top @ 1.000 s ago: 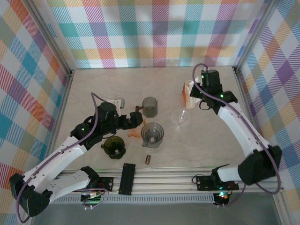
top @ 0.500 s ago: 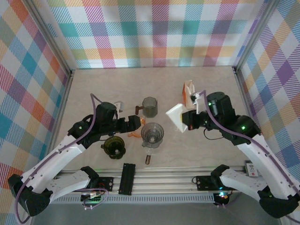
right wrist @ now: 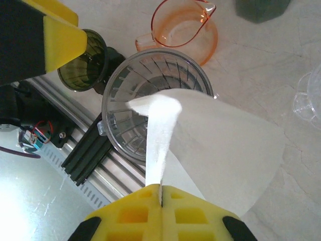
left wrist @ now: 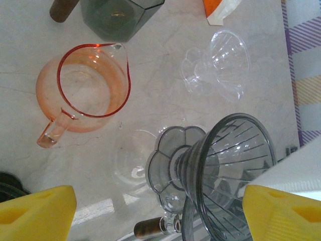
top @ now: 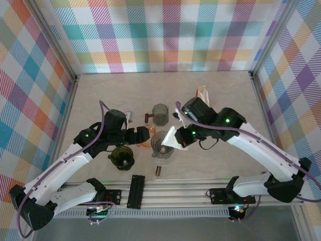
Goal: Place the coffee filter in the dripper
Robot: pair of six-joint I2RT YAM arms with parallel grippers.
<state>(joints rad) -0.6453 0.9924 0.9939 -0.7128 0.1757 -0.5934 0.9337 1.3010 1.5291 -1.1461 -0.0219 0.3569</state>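
The grey ribbed dripper (top: 163,143) stands on a clear glass base at the table's front middle. My right gripper (top: 183,138) is shut on the seam edge of a white paper coffee filter (top: 170,140). In the right wrist view the filter (right wrist: 220,150) fans out from my shut gripper (right wrist: 160,193), and its tip hangs over the rim of the dripper (right wrist: 131,100). My left gripper (top: 144,133) is open just left of the dripper. In the left wrist view the dripper (left wrist: 225,173) sits between the wide-apart yellow fingers (left wrist: 37,211), untouched.
An orange pitcher (top: 144,141) lies under the left gripper. A grey cup (top: 160,114) stands behind it, and a dark green cup (top: 122,156) is at the front left. A clear glass dripper (left wrist: 220,63) and the orange filter pack (top: 202,97) are at the back right.
My right arm has swung from the filter pack at the back right down and left, carrying the filter to the dripper's rim. The left arm has barely moved.
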